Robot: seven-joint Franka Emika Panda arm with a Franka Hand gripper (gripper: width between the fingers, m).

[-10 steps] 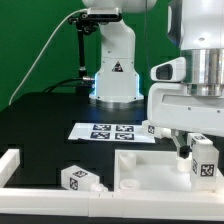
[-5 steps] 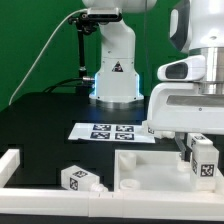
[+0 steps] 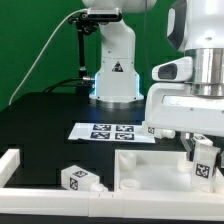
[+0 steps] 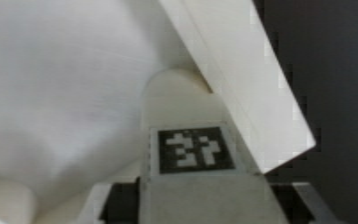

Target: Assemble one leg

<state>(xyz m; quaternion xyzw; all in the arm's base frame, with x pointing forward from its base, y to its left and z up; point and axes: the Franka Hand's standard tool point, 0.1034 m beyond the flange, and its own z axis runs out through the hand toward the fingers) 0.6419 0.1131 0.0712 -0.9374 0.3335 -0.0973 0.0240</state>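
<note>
My gripper (image 3: 201, 165) is shut on a white tagged leg (image 3: 204, 160) and holds it upright over the right part of the big white square panel (image 3: 150, 167), close to the panel's raised rim. In the wrist view the held leg (image 4: 197, 140) fills the middle, its tag facing the camera, its far end against the white panel (image 4: 60, 90) next to the rim (image 4: 247, 70). The dark fingers (image 4: 126, 200) press both sides of the leg. A second leg (image 3: 80, 179) lies on the table to the exterior view's left of the panel.
The marker board (image 3: 110, 131) lies flat on the black table behind the panel. A white rail (image 3: 10, 166) runs along the front and the exterior view's left. The robot base (image 3: 112, 60) stands at the back.
The gripper with the leg has rotated a little over the panel's right part; the loose leg has not moved.
</note>
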